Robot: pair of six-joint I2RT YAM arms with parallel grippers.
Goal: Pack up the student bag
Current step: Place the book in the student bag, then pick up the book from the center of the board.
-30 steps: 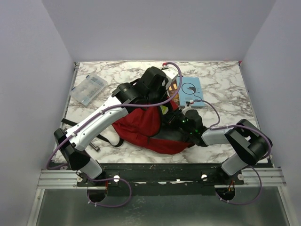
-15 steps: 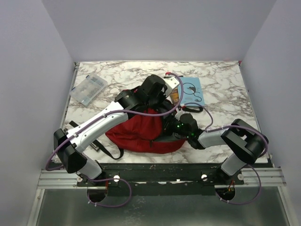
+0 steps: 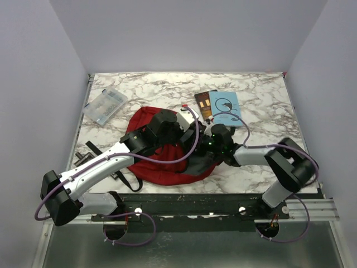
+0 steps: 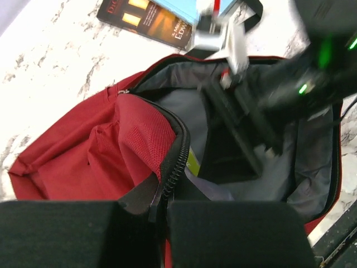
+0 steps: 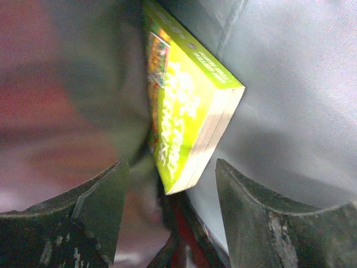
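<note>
The red student bag [image 3: 167, 174] lies mid-table, near the arms. The left gripper [image 4: 159, 209] pinches its zipper edge tight, holding it open. Inside, the right gripper [image 5: 170, 190] has just spread its fingers apart and let go of the green book [image 5: 184, 111]. So that book is packed; a dark book [image 3: 205, 103] and a blue book [image 3: 226, 106] wait just beyond, far right

student bag [image 4: 83, 162] mouth open, green book [image 5: 184, 123] inside

The top view looks down from high behind the 6 o'clock edge of the desk [image 3: 268, 95], covering all of it. The left wrist view hangs close over the open bag [image 4: 83, 162]. The right wrist view sits inside it, very near a green book [image 5: 184, 128] that both wrist views show.
</note>
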